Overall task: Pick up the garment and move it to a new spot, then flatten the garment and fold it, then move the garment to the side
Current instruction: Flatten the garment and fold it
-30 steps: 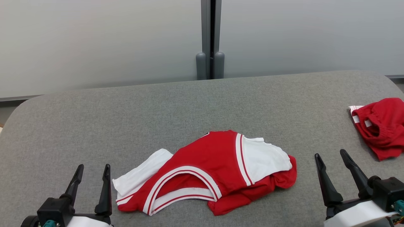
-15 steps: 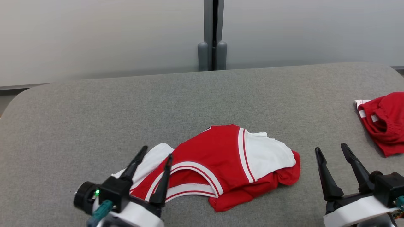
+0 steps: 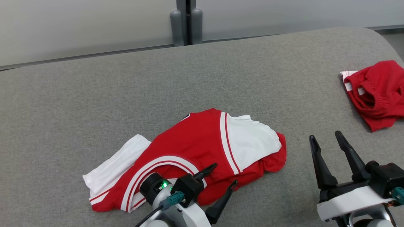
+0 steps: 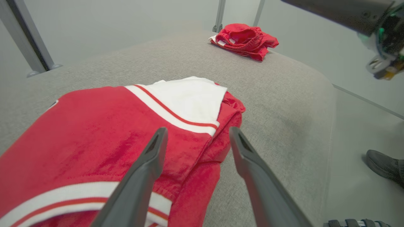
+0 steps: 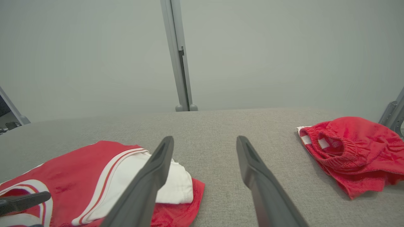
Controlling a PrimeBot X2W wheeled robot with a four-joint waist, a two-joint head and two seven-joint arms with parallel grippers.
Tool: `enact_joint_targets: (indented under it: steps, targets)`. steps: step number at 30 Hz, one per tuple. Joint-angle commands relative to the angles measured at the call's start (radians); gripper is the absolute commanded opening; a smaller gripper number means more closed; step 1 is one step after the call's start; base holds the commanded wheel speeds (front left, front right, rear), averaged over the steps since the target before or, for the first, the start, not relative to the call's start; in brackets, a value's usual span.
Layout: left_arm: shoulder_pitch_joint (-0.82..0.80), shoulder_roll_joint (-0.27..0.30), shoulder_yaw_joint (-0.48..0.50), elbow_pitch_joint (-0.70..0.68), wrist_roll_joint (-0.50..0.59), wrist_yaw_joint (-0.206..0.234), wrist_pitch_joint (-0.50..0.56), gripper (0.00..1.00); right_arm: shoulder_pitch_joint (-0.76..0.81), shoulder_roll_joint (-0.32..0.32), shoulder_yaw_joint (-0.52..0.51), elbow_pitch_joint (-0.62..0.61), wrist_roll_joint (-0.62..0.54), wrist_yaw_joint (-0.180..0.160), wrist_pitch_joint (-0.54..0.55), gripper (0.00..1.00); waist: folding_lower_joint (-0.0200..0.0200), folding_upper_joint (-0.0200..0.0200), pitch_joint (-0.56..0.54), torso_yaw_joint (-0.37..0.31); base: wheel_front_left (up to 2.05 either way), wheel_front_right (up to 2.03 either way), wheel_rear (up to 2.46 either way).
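The red and white garment (image 3: pixel 202 138) lies crumpled on the grey table (image 3: pixel 94 94), a white sleeve sticking out at its left. My left gripper (image 3: pixel 226 173) is open at the garment's near edge, pointing right. In the left wrist view its left finger hangs over the red cloth (image 4: pixel 94 132) and its right finger over the table, so the gripper (image 4: pixel 198 130) straddles the garment's folded edge. Nothing is clamped. My right gripper (image 3: pixel 324 134) stands open over bare table to the right of the garment (image 5: pixel 79 170), its fingers (image 5: pixel 204 137) empty.
Red shorts (image 3: pixel 375 91) lie bunched near the table's right edge, with the shorts (image 5: pixel 350 151) ahead and right of my right gripper. A grey post (image 3: pixel 186 22) rises behind the table. A person's dark shoe (image 4: pixel 383 165) is on the floor beyond the table's rounded edge.
My left gripper has swung right and forward from the lower left to the garment's near edge, turning its fingers rightward. The head camera has tilted and shifted. The right gripper has held its place.
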Motion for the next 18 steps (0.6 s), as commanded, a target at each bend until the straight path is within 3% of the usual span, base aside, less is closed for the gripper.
enact_joint_targets:
  steps: [1, 3, 4, 5, 6, 7, 14, 18]
  targets:
    - [-0.018, 0.003, -0.002, 0.007, 0.000, -0.002, -0.004, 1.00, -0.012, -0.001, -0.005, 0.001, -0.001, 0.000, -0.007, 1.00, 0.0000, 0.0000, 0.021, -0.020, 0.00, 0.00, 0.00]
    - [-0.036, 0.000, -0.015, 0.044, 0.000, -0.006, -0.007, 0.98, -0.017, 0.001, -0.004, 0.007, 0.002, 0.000, -0.015, 1.00, 0.0000, 0.0000, 0.036, -0.032, 0.00, 0.00, 0.00]
    - [-0.045, -0.002, -0.022, 0.062, -0.001, -0.007, -0.007, 0.78, -0.020, 0.001, -0.005, 0.011, 0.003, 0.000, -0.017, 1.00, 0.0000, 0.0000, 0.042, -0.035, 0.00, 0.00, 0.00]
    - [-0.053, -0.003, -0.027, 0.077, -0.001, -0.008, -0.008, 0.50, -0.023, 0.002, -0.005, 0.015, 0.003, 0.000, -0.023, 1.00, 0.0000, 0.0000, 0.046, -0.039, 0.00, 0.00, 0.00]
    - [-0.061, -0.003, -0.027, 0.089, 0.001, -0.008, -0.014, 0.36, -0.027, 0.004, -0.005, 0.016, 0.004, 0.000, -0.025, 1.00, 0.0000, 0.0000, 0.051, -0.041, 0.00, 0.00, 0.00]
    - [-0.070, -0.002, -0.027, 0.100, 0.004, -0.008, -0.017, 0.00, -0.030, 0.005, -0.007, 0.018, 0.004, 0.000, -0.028, 1.00, 0.0000, 0.0000, 0.055, -0.041, 0.00, 0.00, 0.00]
    - [-0.086, 0.021, -0.013, 0.088, 0.000, -0.002, -0.040, 0.00, -0.030, 0.011, -0.023, 0.030, -0.004, 0.000, -0.039, 1.00, 0.0000, 0.0000, 0.061, -0.018, 0.00, 0.00, 0.00]
    - [-0.059, 0.052, 0.017, 0.028, -0.010, 0.030, -0.048, 0.00, -0.034, 0.012, -0.025, 0.033, -0.006, 0.000, -0.037, 1.00, 0.0000, 0.0000, 0.053, 0.004, 0.00, 0.00, 0.00]
